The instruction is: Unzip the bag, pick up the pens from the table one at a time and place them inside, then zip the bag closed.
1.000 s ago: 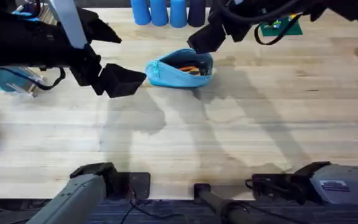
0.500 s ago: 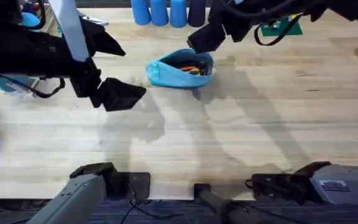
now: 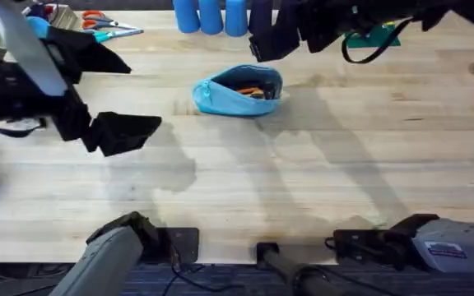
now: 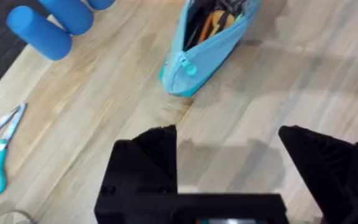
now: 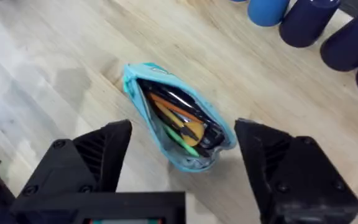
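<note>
The light-blue bag (image 3: 237,91) lies at the table's (image 3: 319,173) back middle, its zipper open. The pens (image 5: 174,113) lie inside it: orange, black and green ones. The zipper pull (image 4: 189,68) sits at the bag's narrow end. My left gripper (image 3: 144,94) hovers open and empty to the left of the bag, well apart from it; its fingers (image 4: 149,155) frame bare wood. My right gripper (image 3: 267,41) hangs open and empty above the bag's far right side, the bag (image 5: 178,127) showing between its fingers (image 5: 98,155).
Blue cylinders (image 3: 212,15) stand in a row behind the bag at the back edge. Scissors (image 3: 105,25) with orange and teal handles lie at the back left. A green item (image 3: 374,35) sits at the back right. Bare wood stretches in front of the bag.
My left gripper has drawn back to the left, away from the bag. The right gripper has shifted slightly toward the back. The bag has not moved.
</note>
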`<state>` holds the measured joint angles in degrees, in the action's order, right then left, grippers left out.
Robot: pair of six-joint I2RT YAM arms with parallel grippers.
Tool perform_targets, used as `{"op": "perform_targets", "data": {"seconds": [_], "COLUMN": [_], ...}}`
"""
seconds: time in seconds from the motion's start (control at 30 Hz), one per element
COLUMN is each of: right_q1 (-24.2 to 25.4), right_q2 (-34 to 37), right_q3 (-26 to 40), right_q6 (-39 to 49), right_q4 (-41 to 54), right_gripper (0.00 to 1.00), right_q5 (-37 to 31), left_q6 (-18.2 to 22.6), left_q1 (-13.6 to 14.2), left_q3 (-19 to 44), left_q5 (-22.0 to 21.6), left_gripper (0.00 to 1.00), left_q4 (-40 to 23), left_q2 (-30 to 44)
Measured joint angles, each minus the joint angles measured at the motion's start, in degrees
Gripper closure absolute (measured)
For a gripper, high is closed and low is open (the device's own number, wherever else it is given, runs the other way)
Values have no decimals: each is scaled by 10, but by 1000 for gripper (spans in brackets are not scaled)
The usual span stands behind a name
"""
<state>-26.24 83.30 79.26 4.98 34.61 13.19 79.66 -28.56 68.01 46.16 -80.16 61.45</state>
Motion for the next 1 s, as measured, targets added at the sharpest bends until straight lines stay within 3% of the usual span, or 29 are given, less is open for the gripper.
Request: {"op": "perform_targets", "data": {"seconds": [0.33,0.7,0.83,1.0], "right_q1": [-65,-130,-142,-153], "right_q2": [-2,-2,-2,-2], "right_q3": [0,0,0,0], "right_q6": [-103,-267,-327,-387], "right_q4": [2,20,21,19], "right_gripper": [3,3,3,3], "right_q5": [-21,-73,-79,-78], "left_q6": [143,334,369,383], "left_q1": [-65,-75,-75,-75], "left_q3": [0,0,0,0], "left_q5": [11,40,42,45], "left_gripper": [7,7,7,7], "left_q4": [-57,-99,-85,-59], "left_q2": [50,187,217,256]}}
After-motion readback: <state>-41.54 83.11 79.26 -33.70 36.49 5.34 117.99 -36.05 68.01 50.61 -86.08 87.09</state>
